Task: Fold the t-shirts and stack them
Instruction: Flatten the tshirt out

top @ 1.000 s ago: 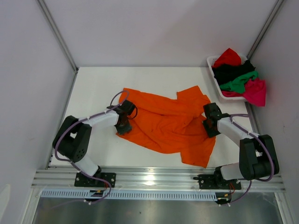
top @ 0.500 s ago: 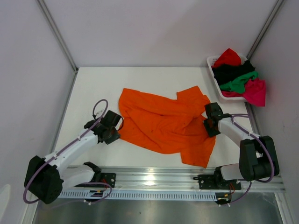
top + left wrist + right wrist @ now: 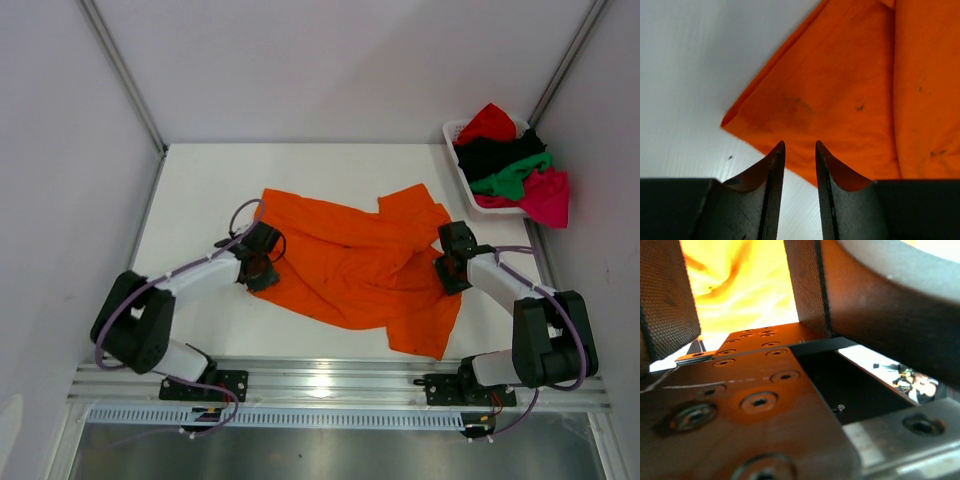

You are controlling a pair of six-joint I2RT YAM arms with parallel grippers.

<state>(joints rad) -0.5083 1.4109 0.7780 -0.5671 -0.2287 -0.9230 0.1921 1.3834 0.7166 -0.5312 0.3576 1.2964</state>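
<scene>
Count: 5 t-shirts, 1 basket, 2 arms w/ 1 gripper each.

Orange t-shirt (image 3: 350, 265): the only one out on the white table (image 3: 210, 180). It lies spread but rumpled, roughly mid-table, w/ folds running across it and one flap reaching down toward the near edge on the right side.

Basket (image 3: 452, 130): white slatted plastic, far right corner of the table. It holds the other 4 shirts in a loose heap:
- red t-shirt (image 3: 488, 122) on top at the far end
- black t-shirt (image 3: 495, 152) under and in front of it
- green t-shirt (image 3: 512, 178) across the black one
- magenta-pink t-shirt (image 3: 548, 195) nearest, spilling over the basket's rim on the right (part of it hangs outside).

Left gripper (image 3: 258, 272): at the orange shirt's left edge. In the wrist view its fingertips (image 3: 777, 150) stand a narrow gap apart w/ nothing between them; a corner of the cloth lies just past the tips, on the table.

Right gripper (image 3: 448, 270): at the orange shirt's right edge. In the wrist view its pads (image 3: 805, 285) are set wide apart, w/ orange cloth showing through the gap; not clamped on anything, and can't tell if the cloth touches either pad.
</scene>
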